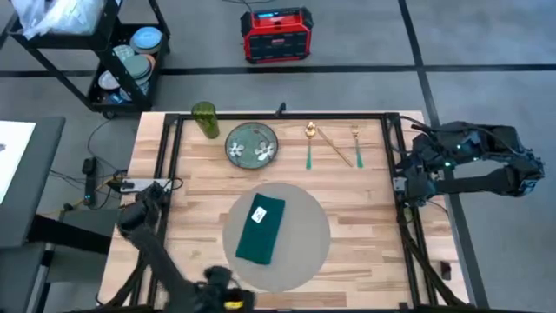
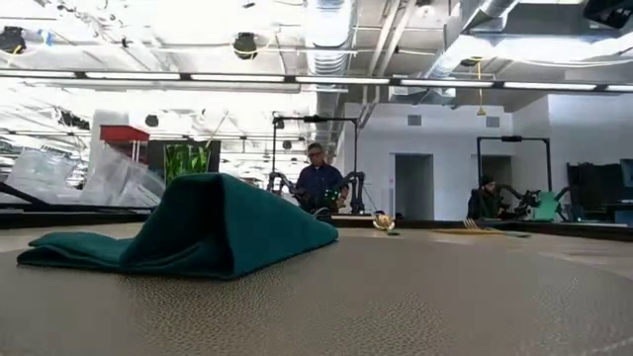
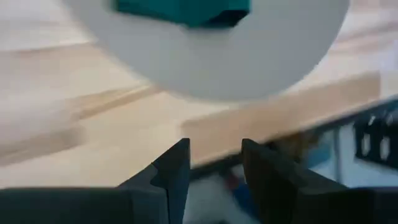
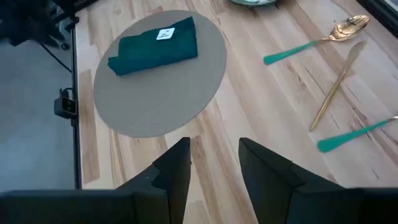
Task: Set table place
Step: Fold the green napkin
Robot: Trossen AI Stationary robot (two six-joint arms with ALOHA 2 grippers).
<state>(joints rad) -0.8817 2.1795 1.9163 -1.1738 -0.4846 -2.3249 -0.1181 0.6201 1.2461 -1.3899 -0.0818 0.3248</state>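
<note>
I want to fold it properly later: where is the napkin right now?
In the high view the teal napkin lies on the round placemat, left of its centre, at the table's near middle, below the green plate.

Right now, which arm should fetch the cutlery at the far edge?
Right, probably. The right claw looks open, and its view shows the spoon and knife close by. The left claw sits at the near edge.

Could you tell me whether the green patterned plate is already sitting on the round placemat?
No, the plate sits on bare wood beyond the placemat, which holds only the folded teal napkin.
</note>
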